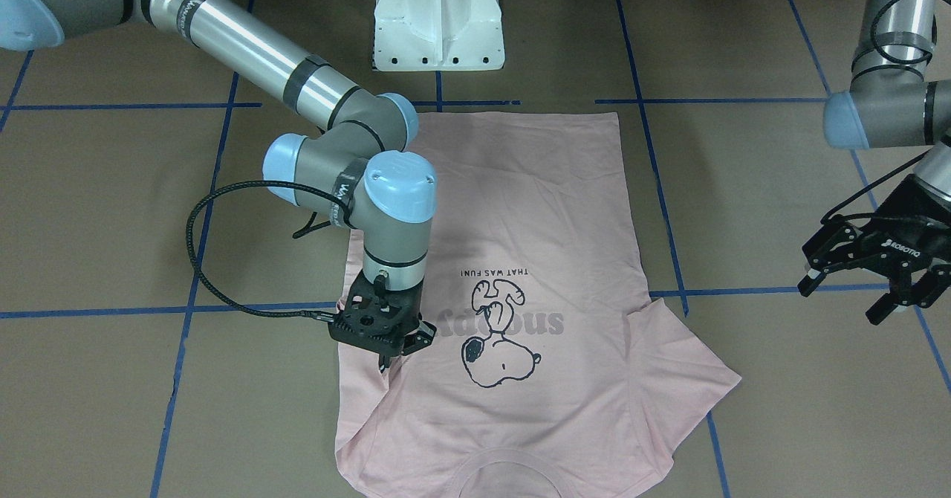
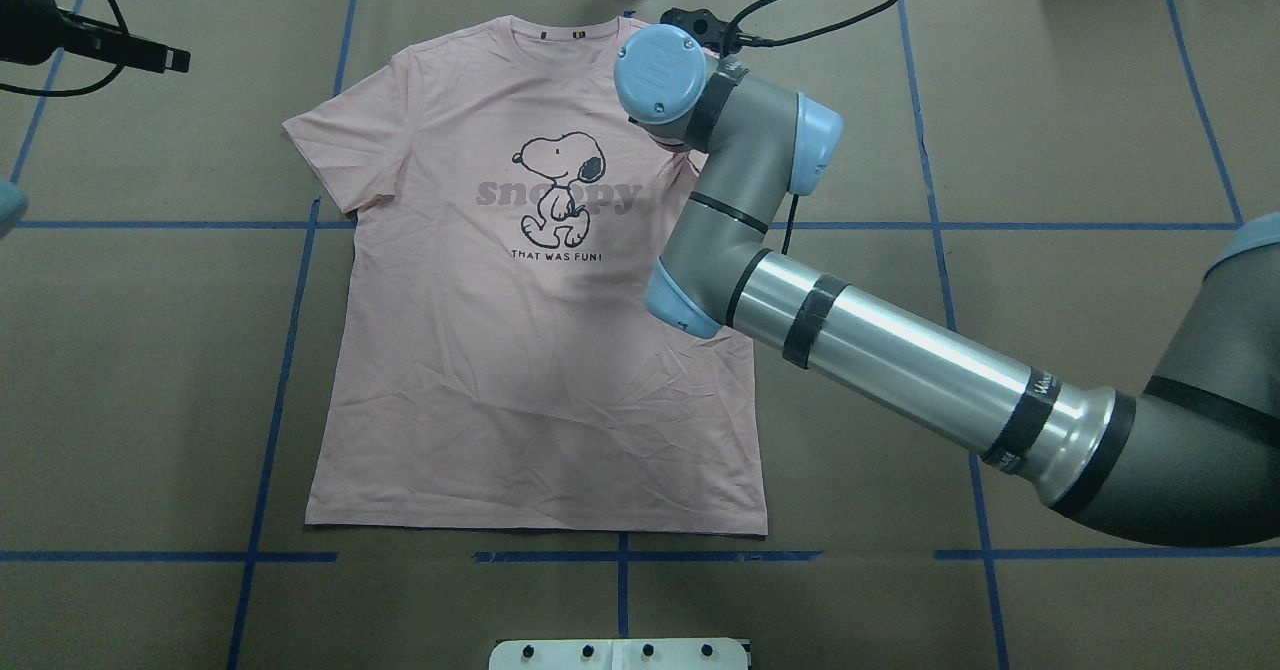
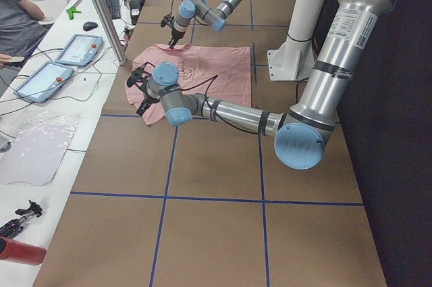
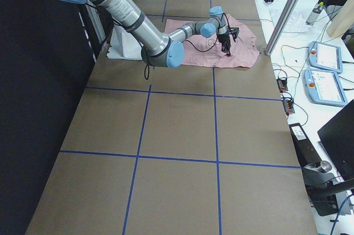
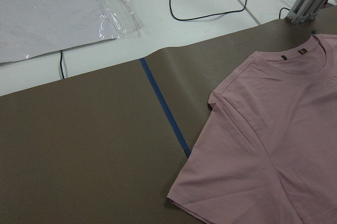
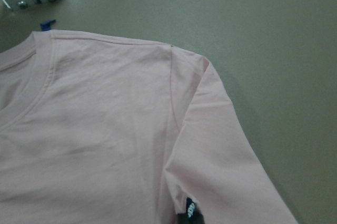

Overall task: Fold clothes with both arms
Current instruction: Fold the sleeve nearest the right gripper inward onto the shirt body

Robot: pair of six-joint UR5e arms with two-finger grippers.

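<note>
The pale pink T-shirt (image 1: 535,208) lies flat on the brown table, dog print up, collar towards the operators' side; it also shows in the overhead view (image 2: 500,380). My right gripper (image 1: 386,355) slants down on the shirt's sleeve beside the print. It looks shut on a pinch of sleeve cloth, and a raised fold runs from there. The wrist hides it in the overhead view. My left gripper (image 1: 847,296) is open and empty, held above bare table off the other sleeve (image 5: 221,145).
The white pedestal base (image 1: 438,22) stands at the robot's edge. Blue tape lines (image 2: 290,350) cross the table. A side bench holds tablets (image 3: 74,50), cables and a clear plastic bag (image 5: 52,13). An aluminium post (image 3: 101,10) stands near the shirt's collar.
</note>
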